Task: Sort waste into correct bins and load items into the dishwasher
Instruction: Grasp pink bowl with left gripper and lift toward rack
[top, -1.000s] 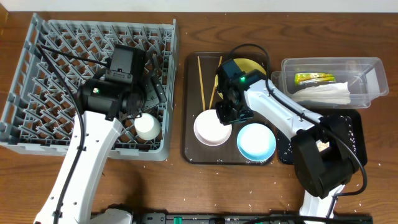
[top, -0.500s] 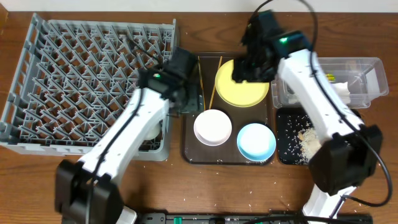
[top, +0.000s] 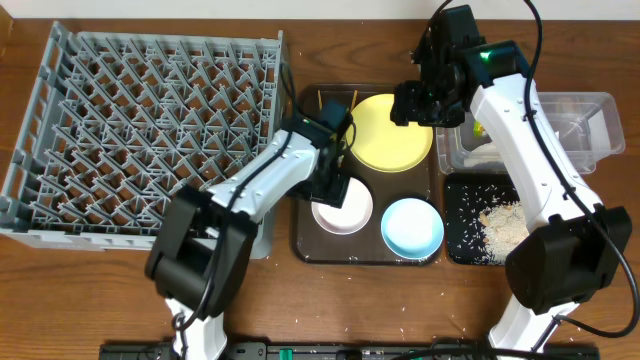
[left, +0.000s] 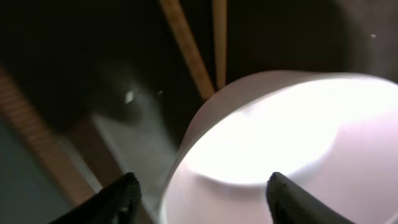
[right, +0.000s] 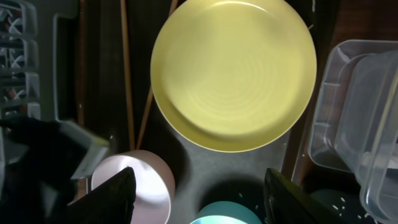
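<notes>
At the middle of the wooden surface (top: 60, 300) lies a dark brown tray (top: 372, 252). It carries a yellow plate (top: 388, 135) at its far end and two bowls side by side at its near end: a white bowl (top: 345, 212) on the left and a light blue bowl (top: 412, 227) on the right. A pair of wooden chopsticks (top: 321, 100) lies lengthwise on the tray's left part, beside the plate. From overhead, the left arm (top: 250, 190) covers most of them.

The left gripper (top: 335, 185) hangs over the far left edge of the white bowl. Seen from the left wrist, its jaws are spread and the bowl's rim runs between them. One fingertip (left: 121, 199) is outside the bowl wall and the other is over the hollow. Whether either touches the bowl cannot be told. The chopsticks show just beyond the bowl.

The right gripper (top: 418, 103) is above the plate's far right edge, close to a clear tub (top: 590, 130). Its wrist camera looks straight down on the plate, with its fingertips (right: 109, 199) wide apart and nothing between the jaws.

A large grey dish rack (top: 140, 130) fills the left part of the surface, its right wall just beside the brown tray. The clear tub stands at the far right, its left end mostly hidden behind the right arm (top: 530, 150). A flat black tray (top: 458, 245) lies just in front of it, holding a heap of pale rice-like crumbs (top: 505, 225) with more scattered around the heap.
</notes>
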